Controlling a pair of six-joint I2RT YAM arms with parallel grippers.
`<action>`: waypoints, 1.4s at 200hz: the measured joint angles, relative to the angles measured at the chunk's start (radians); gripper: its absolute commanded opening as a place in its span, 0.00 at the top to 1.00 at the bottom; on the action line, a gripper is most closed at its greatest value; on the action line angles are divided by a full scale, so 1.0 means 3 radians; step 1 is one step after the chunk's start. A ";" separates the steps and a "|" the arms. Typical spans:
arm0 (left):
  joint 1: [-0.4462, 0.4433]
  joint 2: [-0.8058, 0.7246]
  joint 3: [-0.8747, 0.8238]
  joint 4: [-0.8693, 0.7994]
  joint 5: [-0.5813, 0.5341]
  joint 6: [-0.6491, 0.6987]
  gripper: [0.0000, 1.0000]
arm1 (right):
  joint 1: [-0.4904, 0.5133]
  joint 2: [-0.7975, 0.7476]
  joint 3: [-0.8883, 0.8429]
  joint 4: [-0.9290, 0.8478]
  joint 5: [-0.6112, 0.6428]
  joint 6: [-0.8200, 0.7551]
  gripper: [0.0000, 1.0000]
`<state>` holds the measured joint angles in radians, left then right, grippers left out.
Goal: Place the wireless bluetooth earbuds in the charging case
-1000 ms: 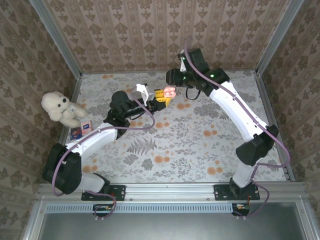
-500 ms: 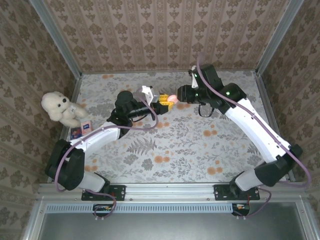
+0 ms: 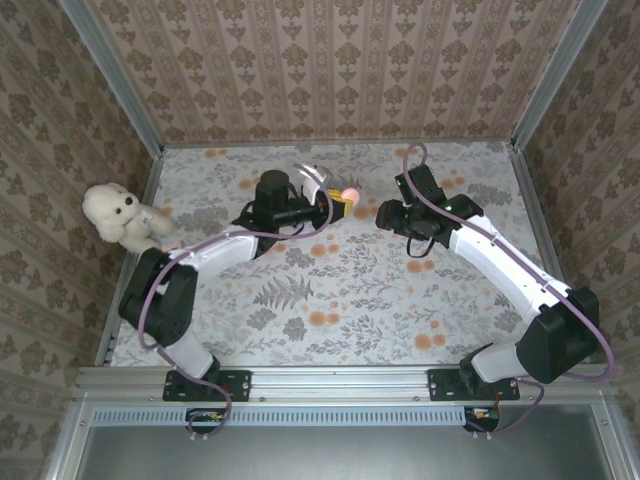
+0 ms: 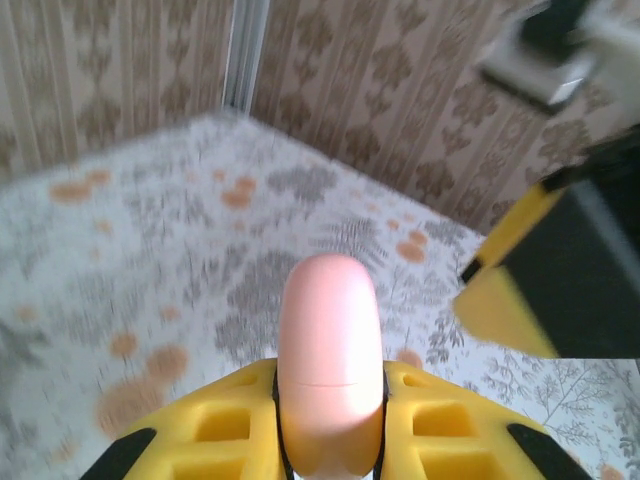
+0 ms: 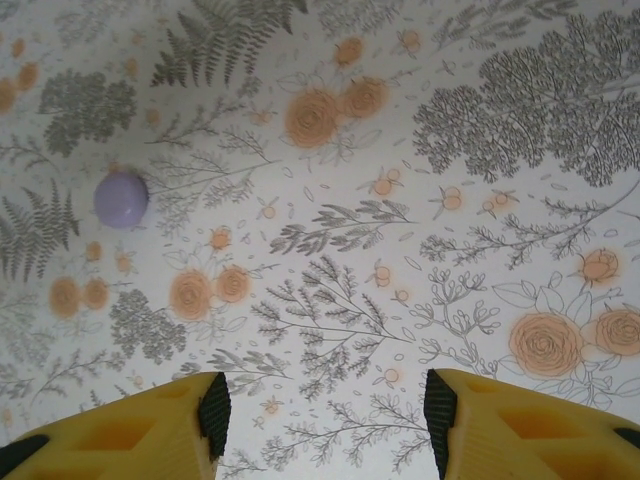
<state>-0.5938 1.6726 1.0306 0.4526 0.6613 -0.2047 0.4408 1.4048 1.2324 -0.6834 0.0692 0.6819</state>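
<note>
A small, round, lilac object lies flat on the floral tabletop (image 5: 330, 270) in the upper left of the right wrist view. It sits alone, well apart from the two yellow fingers (image 5: 110, 435) at the bottom edge of that frame. Those right jaws stand parted with a broad gap. Only bare tabletop shows between them, and they hold nothing.

In the left wrist view the left jaws are closed on the charging case (image 4: 330, 360), a smooth oblong pink capsule with a thin seam across it. The yellow fingers (image 4: 225, 425) press it from both sides at its lower part, in the bottom centre of the frame. Its rounded end points up toward the middle of the frame. The capsule is raised off the tabletop, which lies blurred behind it.

From above, the left arm (image 3: 215, 250) curves from the lower left up to the upper middle of the frame, with the pink capsule (image 3: 349, 192) at its tip. The right arm (image 3: 500, 265) reaches in from the lower right, and its dark wrist ends just right of the capsule, near it but not touching. A cream teddy bear (image 3: 120, 215) sits at the left edge of the tabletop (image 3: 300, 320), against the patterned wall and well apart from both arm tips.
</note>
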 measured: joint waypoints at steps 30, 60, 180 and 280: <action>0.0000 0.0478 0.0108 -0.0187 -0.0033 -0.0415 1.00 | 0.0000 0.0000 -0.0172 0.0121 0.0011 0.0090 0.42; 0.0003 0.0819 0.0198 -0.0267 -0.0112 -0.0763 1.00 | 0.0000 0.0001 -0.0251 0.0198 0.0017 0.0112 0.42; 0.0075 0.1256 0.0552 -0.1029 -0.0488 -0.1094 0.71 | -0.0066 0.0001 -0.0275 0.0276 0.0019 0.0111 0.39; 0.0155 0.1102 0.0544 -0.1071 -0.0514 -0.1073 0.00 | -0.0165 -0.0031 -0.0235 0.0249 0.0017 0.0080 0.17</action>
<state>-0.5472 2.0033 1.1938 0.1314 0.5072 -0.5266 0.3912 1.3956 1.1618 -0.6086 0.0742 0.7059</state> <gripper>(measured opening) 0.995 0.760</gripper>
